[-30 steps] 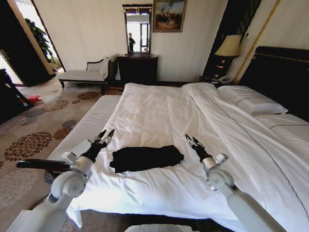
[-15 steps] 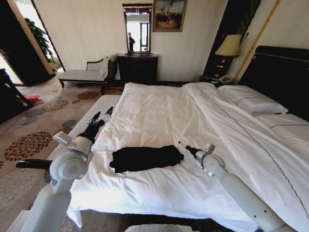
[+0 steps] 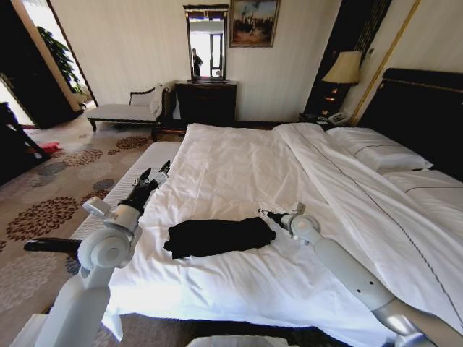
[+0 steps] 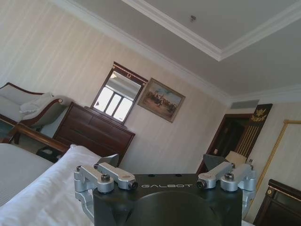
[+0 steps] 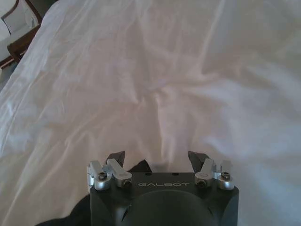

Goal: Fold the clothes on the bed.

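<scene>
The clothes are one black T-shirt, lying folded into a flat band on the white bed near its front edge. My right gripper is low over the sheet at the shirt's right end, open, with nothing between its fingers. In the right wrist view the gripper points across white sheet, and black cloth shows beside and under its body. My left gripper is raised over the bed's left edge, away from the shirt and open. In the left wrist view that gripper points at the far wall.
A pale bench runs along the bed's left side above patterned carpet. Pillows and the dark headboard are at right. A chaise, dresser and lamp stand at the far wall.
My right gripper has swung left and down to the shirt's right end. My left gripper lifted away toward the bed's left edge, then held. The shirt has not moved.
</scene>
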You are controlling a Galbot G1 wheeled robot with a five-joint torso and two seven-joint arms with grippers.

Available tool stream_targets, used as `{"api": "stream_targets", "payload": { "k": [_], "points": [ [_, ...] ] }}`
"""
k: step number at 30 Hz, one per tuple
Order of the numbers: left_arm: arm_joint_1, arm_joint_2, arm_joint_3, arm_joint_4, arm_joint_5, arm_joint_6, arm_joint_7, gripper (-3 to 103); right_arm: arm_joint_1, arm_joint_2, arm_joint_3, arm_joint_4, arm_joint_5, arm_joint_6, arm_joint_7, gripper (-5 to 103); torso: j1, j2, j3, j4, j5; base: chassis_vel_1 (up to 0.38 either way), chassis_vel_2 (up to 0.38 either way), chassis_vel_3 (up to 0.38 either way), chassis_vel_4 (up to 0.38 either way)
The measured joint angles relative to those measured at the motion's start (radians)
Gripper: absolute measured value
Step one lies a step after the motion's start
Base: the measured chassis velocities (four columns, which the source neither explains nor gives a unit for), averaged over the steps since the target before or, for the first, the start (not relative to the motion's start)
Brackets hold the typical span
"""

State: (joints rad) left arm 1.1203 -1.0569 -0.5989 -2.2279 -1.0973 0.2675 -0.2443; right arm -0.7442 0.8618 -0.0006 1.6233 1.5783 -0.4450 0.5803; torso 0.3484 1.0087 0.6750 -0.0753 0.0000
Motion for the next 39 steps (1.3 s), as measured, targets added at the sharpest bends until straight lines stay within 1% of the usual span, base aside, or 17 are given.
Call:
{"api": "stream_targets", "payload": {
  "k": [2, 5, 6, 8, 11, 14, 17, 21, 23, 25, 26, 27, 30, 32, 35, 36, 39],
  "points": [
    [-0.001, -0.002, 0.003, 0.001, 0.000, 0.001, -0.002, 100, -0.007, -0.001, 0.000, 0.004, -0.001, -0.004, 0.005, 73, 0.000, 0.000, 0.000, -0.0001, 0.0000, 0.000, 0.000, 0.000, 0.000],
    [0.003, -0.010, 0.013, 0.004, 0.010, 0.001, -0.005, 100, -0.021, 0.000, 0.003, 0.012, -0.001, -0.010, 0.009, 89, 0.000, 0.000, 0.000, -0.0001, 0.0001, 0.000, 0.000, 0.000, 0.000],
    [0.003, -0.010, 0.013, 0.004, 0.010, 0.001, -0.005, 100, -0.021, 0.000, 0.003, 0.012, -0.001, -0.010, 0.009, 89, 0.000, 0.000, 0.000, -0.0001, 0.0001, 0.000, 0.000, 0.000, 0.000],
    [0.011, -0.014, 0.013, 0.004, 0.018, 0.001, -0.006, 100, -0.022, 0.005, 0.006, 0.014, -0.001, -0.011, 0.008, 101, 0.000, 0.000, 0.000, 0.0000, 0.0000, 0.000, 0.000, 0.000, 0.000],
    [0.019, -0.014, 0.010, 0.003, 0.022, 0.001, -0.006, 100, -0.022, 0.010, 0.006, 0.014, 0.001, -0.011, 0.007, 99, 0.000, 0.000, 0.000, 0.0001, 0.0000, 0.000, 0.000, 0.000, 0.000],
    [0.030, -0.013, 0.002, 0.002, 0.028, 0.001, -0.006, 100, -0.021, 0.014, 0.006, 0.025, 0.011, -0.021, 0.006, 85, 0.000, 0.000, 0.000, 0.0002, 0.0000, 0.000, 0.000, 0.000, 0.000],
    [0.033, -0.012, -0.001, 0.000, 0.029, 0.001, -0.006, 100, -0.024, 0.012, 0.004, 0.034, 0.014, -0.026, 0.008, 80, 0.000, 0.000, 0.000, 0.0002, 0.0000, 0.000, 0.000, 0.000, 0.000],
    [0.042, -0.016, -0.002, -0.001, 0.038, 0.000, -0.006, 100, -0.034, 0.011, 0.001, 0.043, 0.012, -0.028, 0.006, 58, 0.000, 0.000, 0.000, 0.0000, 0.0000, 0.000, 0.000, 0.000, 0.000],
    [0.044, -0.018, -0.001, -0.001, 0.043, -0.001, -0.006, 100, -0.034, 0.011, 0.001, 0.044, 0.012, -0.028, 0.004, 58, 0.000, 0.000, 0.000, 0.0001, 0.0001, 0.000, 0.000, 0.000, 0.000],
    [0.049, -0.021, 0.001, 0.000, 0.052, -0.002, -0.006, 100, -0.034, 0.011, 0.001, 0.044, 0.009, -0.026, -0.002, 52, 0.000, 0.000, 0.000, 0.0001, 0.0000, 0.000, 0.000, 0.000, 0.000],
    [0.051, -0.023, 0.002, 0.002, 0.056, -0.003, -0.006, 100, -0.034, 0.011, 0.001, 0.044, 0.004, -0.020, -0.009, 41, 0.000, 0.000, 0.000, 0.0000, 0.0000, 0.000, 0.000, 0.000, 0.000],
    [0.053, -0.024, 0.002, 0.003, 0.059, -0.005, -0.006, 100, -0.033, 0.012, -0.001, 0.042, -0.001, -0.014, -0.016, 37, 0.000, 0.000, 0.000, 0.0001, 0.0000, 0.000, 0.000, 0.000, 0.000],
    [0.055, -0.024, 0.001, 0.005, 0.062, -0.007, -0.007, 100, -0.033, 0.015, -0.002, 0.041, -0.009, -0.001, -0.027, 31, 0.000, 0.000, 0.000, 0.0000, 0.0000, 0.000, 0.000, 0.000, 0.000],
    [0.056, -0.023, -0.002, 0.005, 0.062, -0.008, -0.007, 100, -0.034, 0.016, -0.003, 0.041, -0.014, 0.008, -0.035, 20, 0.000, 0.000, 0.000, 0.0001, 0.0000, 0.000, 0.000, 0.000, 0.000],
    [0.055, -0.020, -0.006, 0.005, 0.062, -0.009, -0.007, 100, -0.035, 0.016, -0.003, 0.047, -0.015, 0.013, -0.039, 15, 0.000, 0.000, 0.000, 0.0001, 0.0000, 0.000, 0.000, 0.000, 0.000],
    [0.054, -0.019, -0.009, 0.007, 0.061, -0.010, -0.008, 100, -0.040, 0.015, 0.001, 0.055, -0.013, 0.015, -0.040, 4, 0.000, 0.000, 0.000, 0.0002, 0.0000, 0.000, 0.000, 0.000, 0.000],
    [0.052, -0.019, -0.010, 0.011, 0.061, -0.011, -0.008, 100, -0.051, 0.012, 0.011, 0.070, -0.010, 0.023, -0.042, 1, 0.000, 0.000, 0.000, 0.0001, 0.0000, 0.000, 0.000, 0.000, 0.000]
  ]
}}
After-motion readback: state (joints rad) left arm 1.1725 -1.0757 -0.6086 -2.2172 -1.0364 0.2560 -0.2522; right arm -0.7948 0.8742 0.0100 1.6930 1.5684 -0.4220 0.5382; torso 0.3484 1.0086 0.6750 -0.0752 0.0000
